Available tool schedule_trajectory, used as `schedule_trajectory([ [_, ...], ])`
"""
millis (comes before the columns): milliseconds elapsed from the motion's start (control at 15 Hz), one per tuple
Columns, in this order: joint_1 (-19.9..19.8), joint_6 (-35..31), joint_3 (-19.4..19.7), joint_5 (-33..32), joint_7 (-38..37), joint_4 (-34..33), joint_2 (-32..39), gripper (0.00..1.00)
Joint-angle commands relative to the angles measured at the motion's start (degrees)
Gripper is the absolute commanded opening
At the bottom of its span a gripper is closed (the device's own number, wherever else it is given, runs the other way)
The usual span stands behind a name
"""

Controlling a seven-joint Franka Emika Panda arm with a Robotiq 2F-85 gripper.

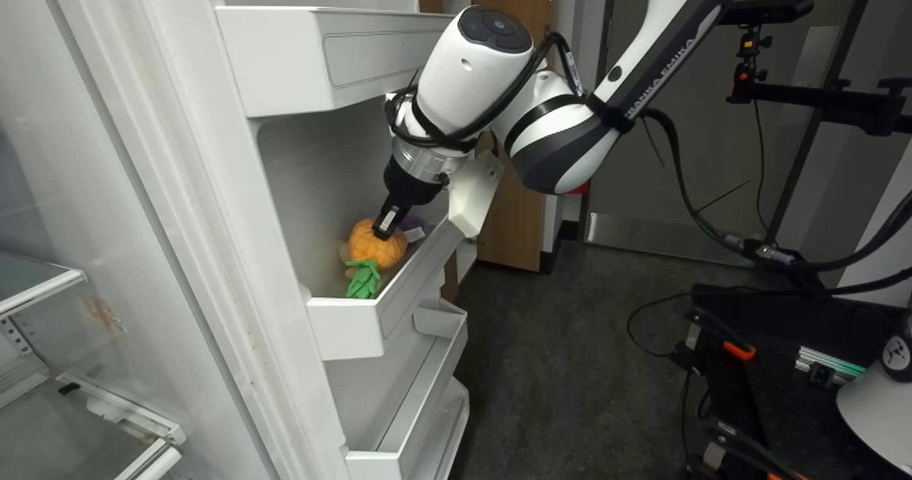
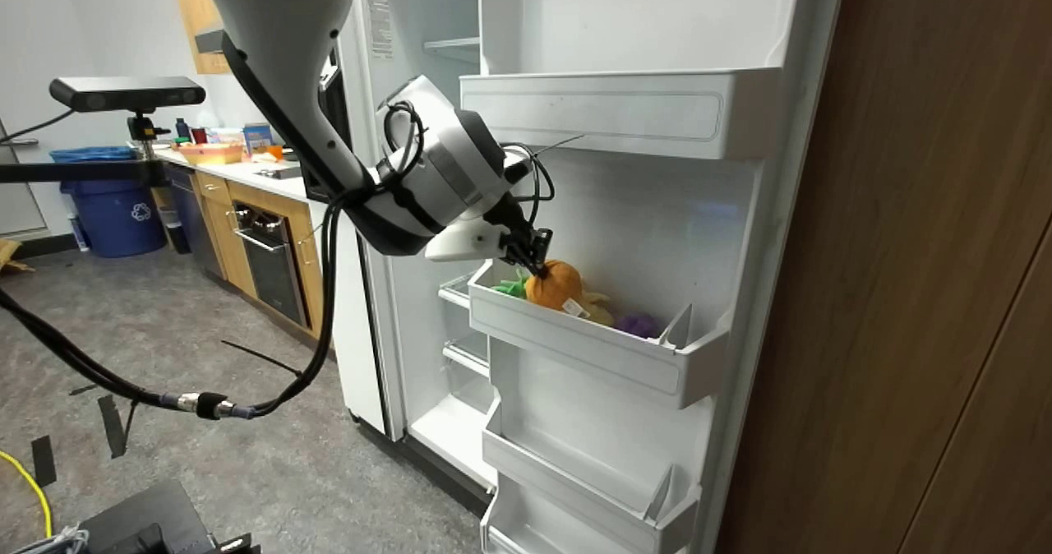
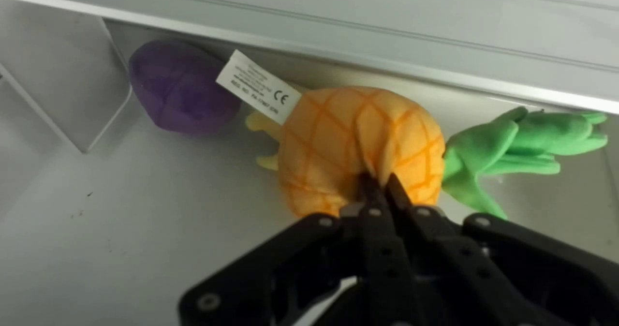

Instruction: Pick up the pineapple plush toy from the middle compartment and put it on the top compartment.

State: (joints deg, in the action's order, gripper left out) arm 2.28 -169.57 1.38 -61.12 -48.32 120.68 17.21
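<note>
One of two stages judged made: pineapple toy gripped, transfer to the top bin outstanding.
The pineapple toy sits in the middle bin, toward its left end in an exterior view, with its green leaves to the left and a purple toy to the right. The end effector stands with jaws nearly together, a fold of orange cloth pinched between the tips in the wrist view; hold appears shallow and, by judgement, may slip. Whether the toy's underside is off the bottom cannot be told. Placing: not begun. Remaining work, as judged: lift the toy out of the middle bin, raise it to the top bin, set it down there and release.
</note>
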Motion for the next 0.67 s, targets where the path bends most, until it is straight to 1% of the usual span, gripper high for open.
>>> schedule_trajectory([
  [0,-2.6,1.7,-5.0,9.5,11.2,5.9,-6.7,0.01],
  [200,-2.4,1.9,-6.4,12.0,18.2,7.7,-9.0,0.01],
  [333,-2.4,2.6,-7.8,15.2,24.2,9.5,-10.1,0.01],
  [400,-2.6,3.4,-9.0,18.4,28.3,10.5,-10.9,0.01],
  [467,-0.1,3.3,-7.5,23.3,32.9,11.7,-11.6,0.01],
  [533,0.2,3.4,-8.1,26.5,36.5,12.6,-12.5,0.01],
  [600,-2.7,3.3,-11.2,29.6,41.0,14.0,-14.1,0.01],
])
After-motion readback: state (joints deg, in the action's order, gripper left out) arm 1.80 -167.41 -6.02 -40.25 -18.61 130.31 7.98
